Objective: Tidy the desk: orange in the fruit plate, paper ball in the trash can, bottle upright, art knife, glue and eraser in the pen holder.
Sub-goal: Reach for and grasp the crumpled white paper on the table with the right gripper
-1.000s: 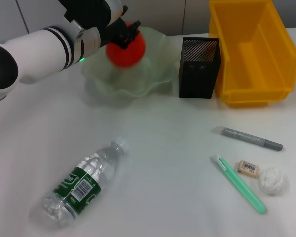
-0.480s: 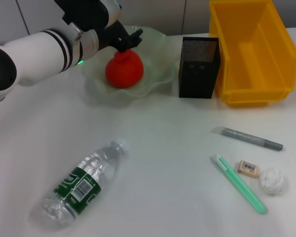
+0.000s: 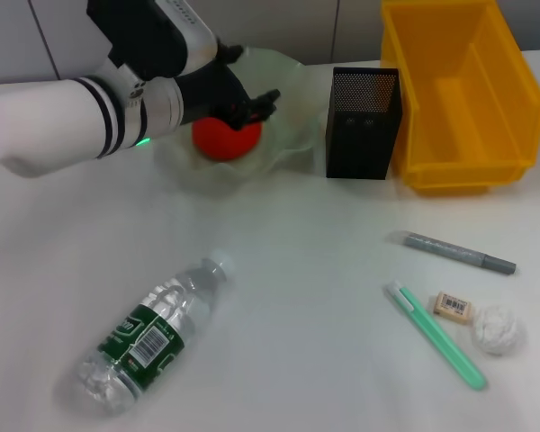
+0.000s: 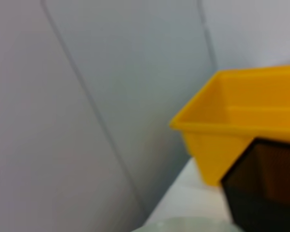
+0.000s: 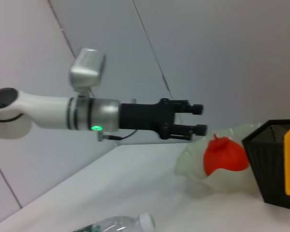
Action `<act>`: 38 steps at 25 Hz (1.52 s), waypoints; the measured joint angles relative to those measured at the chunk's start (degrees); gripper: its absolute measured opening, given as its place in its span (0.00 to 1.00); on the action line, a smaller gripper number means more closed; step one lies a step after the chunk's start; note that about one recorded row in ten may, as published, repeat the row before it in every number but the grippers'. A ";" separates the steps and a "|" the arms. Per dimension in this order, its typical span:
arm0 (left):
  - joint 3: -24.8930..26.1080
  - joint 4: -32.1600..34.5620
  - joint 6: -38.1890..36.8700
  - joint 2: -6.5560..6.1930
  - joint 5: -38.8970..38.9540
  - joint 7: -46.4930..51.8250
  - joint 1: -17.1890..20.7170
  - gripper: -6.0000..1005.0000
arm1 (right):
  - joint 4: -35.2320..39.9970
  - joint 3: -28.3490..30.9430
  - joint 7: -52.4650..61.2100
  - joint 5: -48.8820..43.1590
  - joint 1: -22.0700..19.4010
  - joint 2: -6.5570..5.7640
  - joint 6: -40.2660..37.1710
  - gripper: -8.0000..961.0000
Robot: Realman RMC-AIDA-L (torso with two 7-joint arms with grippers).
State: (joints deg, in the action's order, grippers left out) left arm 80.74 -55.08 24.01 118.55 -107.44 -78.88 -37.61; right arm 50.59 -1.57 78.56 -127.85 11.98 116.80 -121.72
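Note:
The orange (image 3: 225, 139) lies in the pale-green fruit plate (image 3: 288, 72) at the back of the table. My left gripper (image 3: 256, 83) hovers just above it, open and holding nothing. In the right wrist view the left gripper (image 5: 199, 119) shows a clear gap over the orange (image 5: 224, 155). The bottle (image 3: 148, 337) lies on its side at the front left. The black mesh pen holder (image 3: 363, 121) stands beside the yellow trash can (image 3: 459, 90). At the front right lie the grey glue stick (image 3: 454, 252), green art knife (image 3: 436, 335), eraser (image 3: 454, 306) and paper ball (image 3: 498, 328). My right gripper is out of view.
A grey panelled wall runs behind the table. The left wrist view shows the trash can (image 4: 241, 135), the pen holder (image 4: 266, 188), the edge of the fruit plate and the wall. White tabletop lies between the bottle and the small items.
The left gripper has let go of the orange, which dropped from above the plate into it. The open gripper then shifted lower and to the right over the fruit.

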 joint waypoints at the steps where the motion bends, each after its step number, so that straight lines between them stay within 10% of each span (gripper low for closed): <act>1: 0.67 -1.30 1.65 0.00 0.08 0.05 0.88 0.73 | 0.12 0.03 0.71 0.04 -0.01 0.00 0.69 0.85; 17: 8.45 -9.26 24.21 -0.16 0.21 7.56 6.80 0.72 | 9.99 0.08 19.18 -0.41 0.08 -0.09 5.89 0.85; 38: 8.15 -7.04 23.04 0.10 0.11 6.81 7.94 0.72 | 19.15 -9.33 47.36 -4.38 7.53 -1.94 8.80 0.85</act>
State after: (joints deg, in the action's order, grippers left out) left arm 88.89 -62.12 47.05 118.65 -107.33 -72.07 -29.66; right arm 69.74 -10.90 125.92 -132.23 19.51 114.87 -112.92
